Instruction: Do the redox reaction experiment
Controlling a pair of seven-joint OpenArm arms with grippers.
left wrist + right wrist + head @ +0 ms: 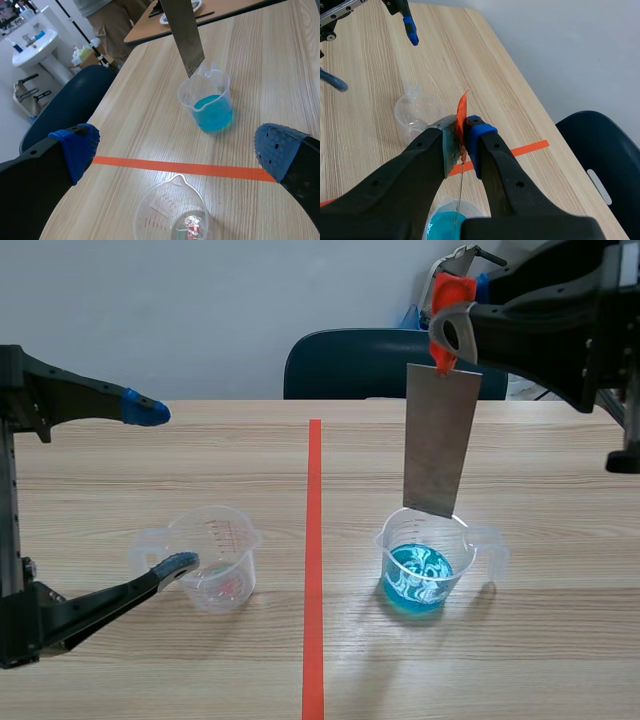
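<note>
Holding blue liquid (418,578), one beaker (463,540); reddish bits (228,586), second beaker (213,538).

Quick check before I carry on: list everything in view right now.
table: one, light wood.
tape line: one, orange-red, down the table's middle.
blue beaker: one, clear plastic, right of the tape line, holding blue liquid.
metal strip: one, grey, orange-red tape at top, hanging over the blue beaker, lower end near its rim.
clear beaker: one, red markings, left of the line.
chair: one, dark blue, behind the table.
left gripper: open, over the clear beaker.
right gripper: shut on the strip's top.
</note>
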